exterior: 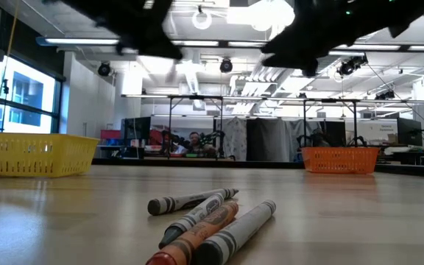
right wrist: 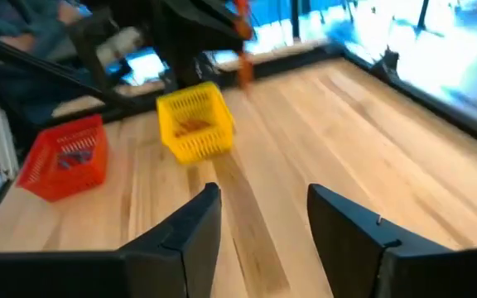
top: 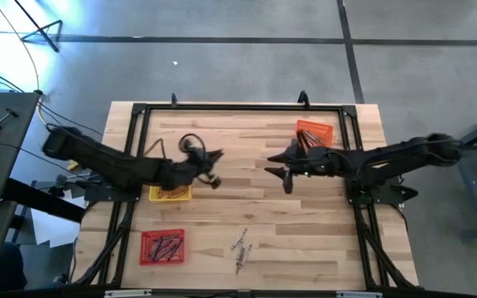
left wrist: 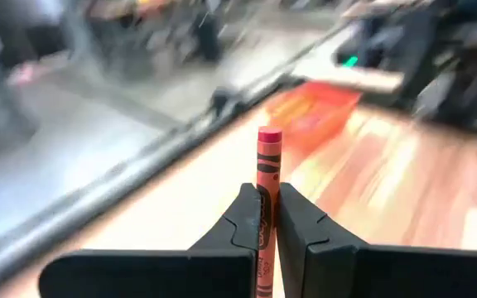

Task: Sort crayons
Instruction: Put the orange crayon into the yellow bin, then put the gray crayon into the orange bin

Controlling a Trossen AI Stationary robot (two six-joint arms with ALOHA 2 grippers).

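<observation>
My left gripper (left wrist: 269, 199) is shut on an orange-red crayon (left wrist: 269, 157) and hangs above the table's middle (top: 216, 172), just right of the yellow tray (top: 171, 192). My right gripper (right wrist: 263, 207) stands open with nothing between its fingers, above the table near the orange tray (top: 315, 132). Several loose crayons (top: 240, 248) lie flat on the wood near the front edge, close up in the low view (exterior: 205, 221). The red tray (top: 162, 246) at the front left holds several dark crayons. My left gripper pinches the crayon between its two fingers (left wrist: 305, 228). The crayon stands roughly upright across the fingers, and its free end (left wrist: 269, 136) sticks out above the fingertips. It is lifted clear of the table.
A black frame (top: 222, 108) runs around the wooden table top. The yellow tray (right wrist: 193, 122) and red tray (right wrist: 65, 156) show ahead of my right gripper. Bare wood lies between the two grippers and the loose crayons.
</observation>
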